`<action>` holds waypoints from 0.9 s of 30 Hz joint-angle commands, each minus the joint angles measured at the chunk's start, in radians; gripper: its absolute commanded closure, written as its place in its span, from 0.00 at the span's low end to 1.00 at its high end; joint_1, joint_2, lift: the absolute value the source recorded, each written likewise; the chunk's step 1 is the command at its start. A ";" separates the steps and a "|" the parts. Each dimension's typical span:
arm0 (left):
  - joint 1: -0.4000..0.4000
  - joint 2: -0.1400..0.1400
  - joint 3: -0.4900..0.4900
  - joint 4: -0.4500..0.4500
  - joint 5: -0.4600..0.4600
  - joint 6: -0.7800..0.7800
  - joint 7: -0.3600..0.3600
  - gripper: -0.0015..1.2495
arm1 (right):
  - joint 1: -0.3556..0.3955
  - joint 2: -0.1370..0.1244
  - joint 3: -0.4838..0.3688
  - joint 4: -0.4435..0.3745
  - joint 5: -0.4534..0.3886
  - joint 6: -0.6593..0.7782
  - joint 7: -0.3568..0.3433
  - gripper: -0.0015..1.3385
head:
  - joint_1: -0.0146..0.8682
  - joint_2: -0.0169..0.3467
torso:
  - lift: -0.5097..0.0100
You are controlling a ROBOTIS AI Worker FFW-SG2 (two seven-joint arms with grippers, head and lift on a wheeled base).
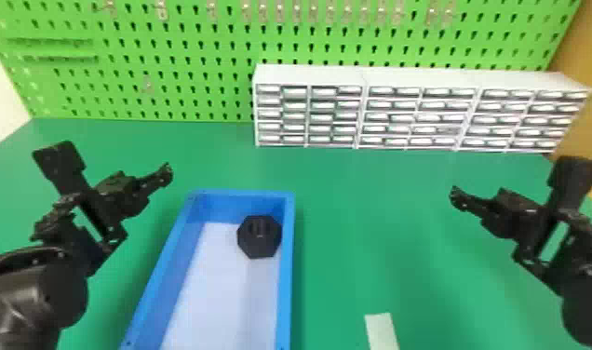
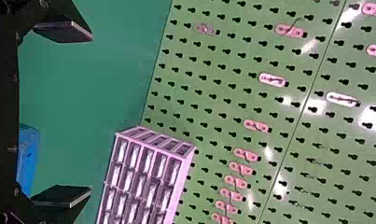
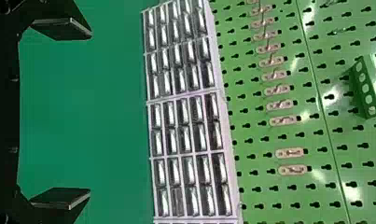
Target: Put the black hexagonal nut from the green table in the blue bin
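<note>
Green table (image 1: 355, 218): as it spreads beneath both grippers, it carries the bin and the cabinet.
Pegboard (image 1: 178, 28): bright green and upright behind the table, with hooks along its upper part.
Drawer cabinet (image 1: 313, 74): pale, with rows of small drawers, standing at the table's far side, right of the bin.
Blue bin (image 1: 288, 279): between the two grippers, its inside floor whitish.
Left gripper (image 1: 110, 162): above the table, left of the bin, its fingers (image 2: 73, 31) spread wide apart.
Right gripper (image 1: 520, 182): above the table, well to the right of the bin, fingers (image 3: 73, 29) likewise spread.
Black hexagonal nut (image 1: 259, 244): inside the bin, near the far right corner.
</note>
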 commanded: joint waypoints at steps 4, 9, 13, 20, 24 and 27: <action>0.002 0.000 -0.002 -0.003 -0.007 0.004 0.000 0.10 | -0.004 0.000 0.003 0.001 -0.006 0.000 0.000 0.09 | 0.77 0.14 | 0.79; 0.006 0.000 0.000 -0.005 -0.009 0.004 0.000 0.10 | -0.013 -0.003 0.003 0.001 -0.006 0.000 0.000 0.09 | 0.77 0.14 | 0.79; 0.006 0.000 -0.003 -0.005 -0.009 0.006 0.000 0.10 | -0.018 -0.004 0.000 0.001 -0.006 0.000 0.000 0.09 | 0.77 0.14 | 0.79; 0.008 0.000 -0.002 -0.005 -0.007 0.004 0.000 0.10 | -0.019 -0.006 -0.003 0.001 -0.004 0.000 0.000 0.09 | 0.77 0.14 | 0.79; 0.012 0.000 -0.002 -0.005 -0.007 0.006 0.000 0.10 | -0.019 -0.007 -0.003 0.001 -0.004 0.003 0.000 0.09 | 0.77 0.14 | 0.79; 0.012 0.000 0.000 -0.005 -0.006 0.004 0.000 0.10 | -0.019 -0.009 -0.005 0.001 -0.004 0.003 0.000 0.09 | 0.77 0.14 | 0.79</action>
